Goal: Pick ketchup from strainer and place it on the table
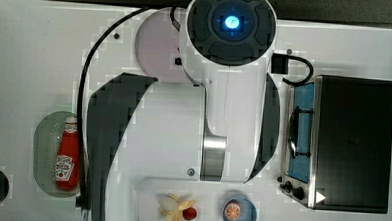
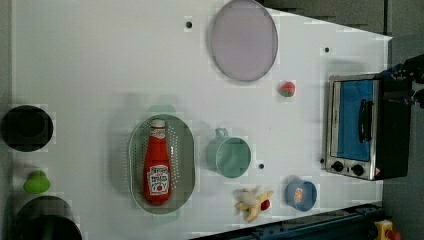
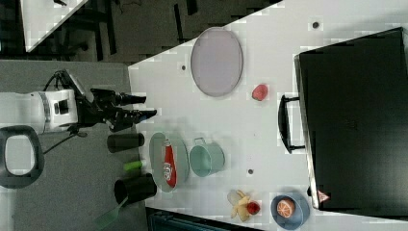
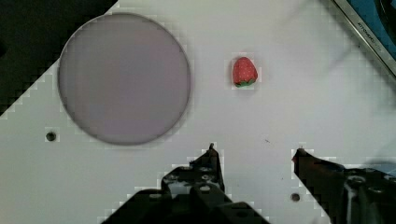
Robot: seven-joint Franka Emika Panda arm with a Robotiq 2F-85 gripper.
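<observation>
The ketchup (image 2: 157, 167), a red bottle with a white cap and label, lies lengthwise in the pale green strainer (image 2: 186, 150) on the white table (image 2: 100, 60). The top view has the ketchup (image 1: 68, 155) and strainer (image 1: 42, 149) at its left, beside the arm's dark cable. In the right view my gripper (image 3: 146, 107) hangs high above the table, away from the ketchup (image 3: 169, 166) and strainer (image 3: 156, 149). In the wrist view the gripper (image 4: 256, 151) is open with nothing between its fingers, and bare table lies below it.
A grey-lilac plate (image 4: 123, 77) and a strawberry (image 4: 244, 71) lie below the gripper. A teal mug (image 2: 230, 156) stands beside the strainer. A toaster oven (image 2: 357, 127), a banana (image 2: 252, 202) and a blue bowl holding an orange (image 2: 301, 194) sit further off. Black cylinders (image 2: 26, 127) line one edge.
</observation>
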